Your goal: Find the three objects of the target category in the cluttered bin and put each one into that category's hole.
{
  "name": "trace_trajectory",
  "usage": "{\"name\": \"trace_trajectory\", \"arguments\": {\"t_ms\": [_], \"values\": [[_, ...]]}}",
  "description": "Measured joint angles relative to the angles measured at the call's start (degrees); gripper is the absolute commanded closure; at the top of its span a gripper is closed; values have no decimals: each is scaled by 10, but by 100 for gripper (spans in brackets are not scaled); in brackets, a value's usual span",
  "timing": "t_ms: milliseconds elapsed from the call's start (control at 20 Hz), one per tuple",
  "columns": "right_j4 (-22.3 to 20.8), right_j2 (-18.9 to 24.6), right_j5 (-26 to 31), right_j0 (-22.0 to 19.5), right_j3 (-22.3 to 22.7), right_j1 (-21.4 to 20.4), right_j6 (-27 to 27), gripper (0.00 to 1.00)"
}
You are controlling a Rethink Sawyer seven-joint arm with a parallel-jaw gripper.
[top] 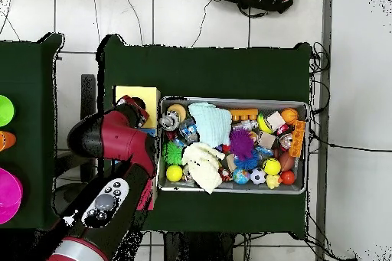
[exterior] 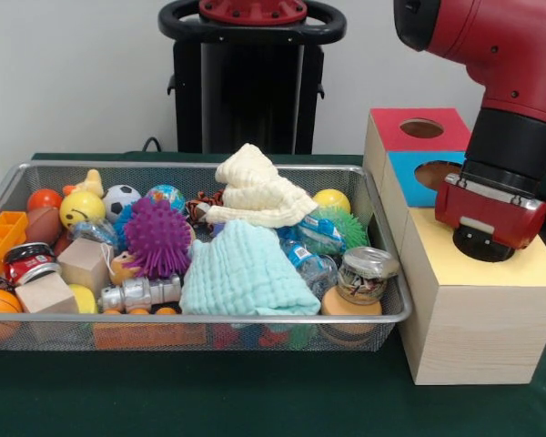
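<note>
The wire mesh bin [exterior: 200, 165] stands full of clutter; it also shows in the overhead view [top: 230, 102]. A small knotted bundle with red, white and dark strands [exterior: 199, 208] peeks out behind the cream cloth [exterior: 255, 193]. I see no other rope bundles; cloths cover much of the bin. The blue-topped box's hole [exterior: 435, 172] is partly hidden by my arm. My gripper [exterior: 485, 240] hangs low over the yellow-topped box [exterior: 491, 300], to the right of the bin. What it holds, if anything, is hidden.
The red-topped box [exterior: 421, 128] stands behind the blue one. The bin holds a purple spiky ball [exterior: 156, 237], a green spiky ball [exterior: 341, 228], a mint cloth [exterior: 241, 273], a jar [exterior: 364, 273], wooden blocks [exterior: 84, 262] and several small balls.
</note>
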Motion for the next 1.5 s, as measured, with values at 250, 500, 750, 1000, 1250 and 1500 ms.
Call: {"name": "trace_trajectory", "arguments": {"t_ms": [250,500,750,1000,1250,1500], "values": [[-1,3,0,-3,1,-2,0,0],[-7,18,2,-12,12,-18,0,0],[-14,31,37,-17,32,-59,0,0],[-23,31,93,-19,55,-120,0,100],[-34,31,106,-29,73,-174,0,100],[-42,31,106,-40,81,-203,0,100]]}}
